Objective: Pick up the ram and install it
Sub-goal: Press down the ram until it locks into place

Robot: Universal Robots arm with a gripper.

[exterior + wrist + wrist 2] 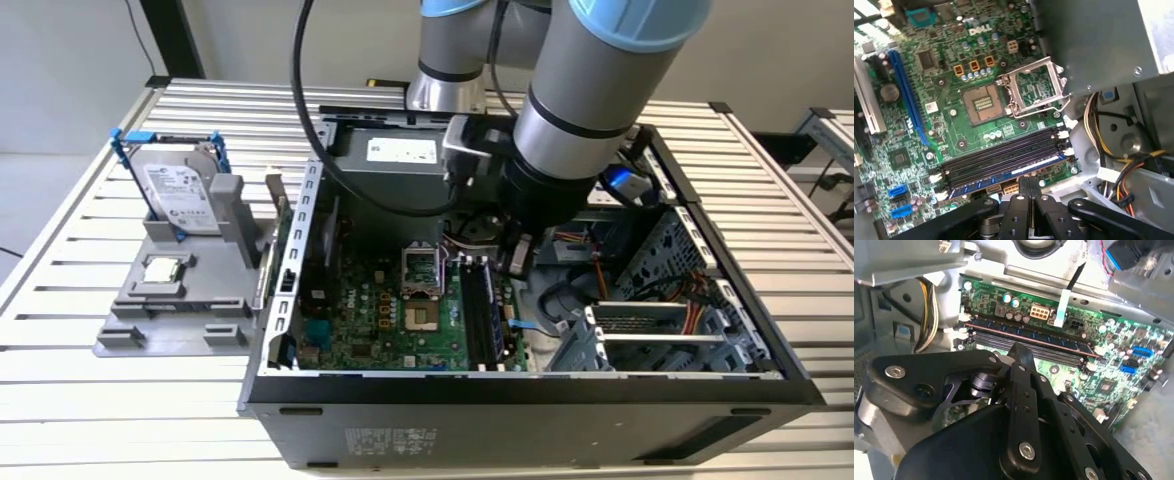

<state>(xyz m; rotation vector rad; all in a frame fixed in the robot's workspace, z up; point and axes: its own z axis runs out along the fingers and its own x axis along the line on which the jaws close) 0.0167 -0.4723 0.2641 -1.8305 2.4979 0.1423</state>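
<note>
The ram (1026, 335) is a long dark stick with a row of chips, standing on edge in one of the motherboard's black slots (1004, 159). It also appears in the first wrist view as ram (1004, 175), in the slot nearest the fingers. My gripper (1024, 183) hangs just above the stick, its two black fingers (1023, 360) pressed together with nothing between them. In the exterior view the gripper (519, 258) is down inside the open computer case, over the far end of the ram (505, 318).
The open processor socket (985, 103) lies beside the slots. Yellow and orange cables (1106, 155) run along the case wall. Outside the case (534, 395), a grey fixture (174, 310) holds a hard drive (180, 190) and a small square chip (163, 268).
</note>
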